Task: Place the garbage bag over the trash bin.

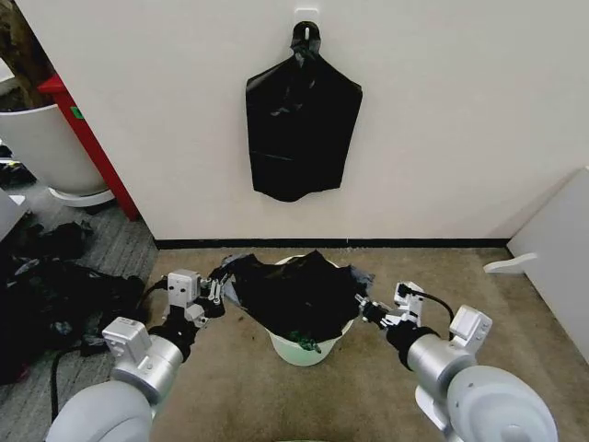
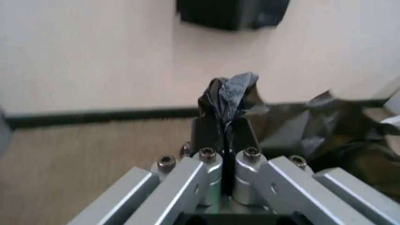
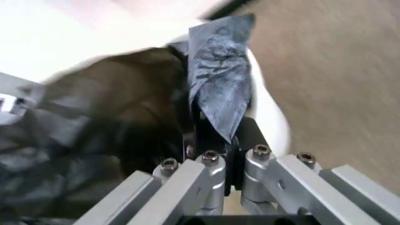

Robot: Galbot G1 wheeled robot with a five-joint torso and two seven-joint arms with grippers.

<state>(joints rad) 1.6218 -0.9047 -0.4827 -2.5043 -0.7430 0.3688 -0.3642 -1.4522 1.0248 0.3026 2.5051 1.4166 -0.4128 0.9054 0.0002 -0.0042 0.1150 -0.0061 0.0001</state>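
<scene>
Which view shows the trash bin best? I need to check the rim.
The head view: the trash bin sits between both grippers, the garbage bag draped over it. The right wrist view shows a white wall sliver; the left wrist view, bag film.

Your garbage bag (image 1: 293, 296) is glossy black, catching grey where it crinkles — the trash bin (image 1: 304, 350) under it is cream-white. The hanging bag (image 1: 300, 133) on the off-white wall (image 1: 442, 110) is flat black. The carpet (image 1: 368, 387) is tan, and both pincers are silver with black pads.
</scene>
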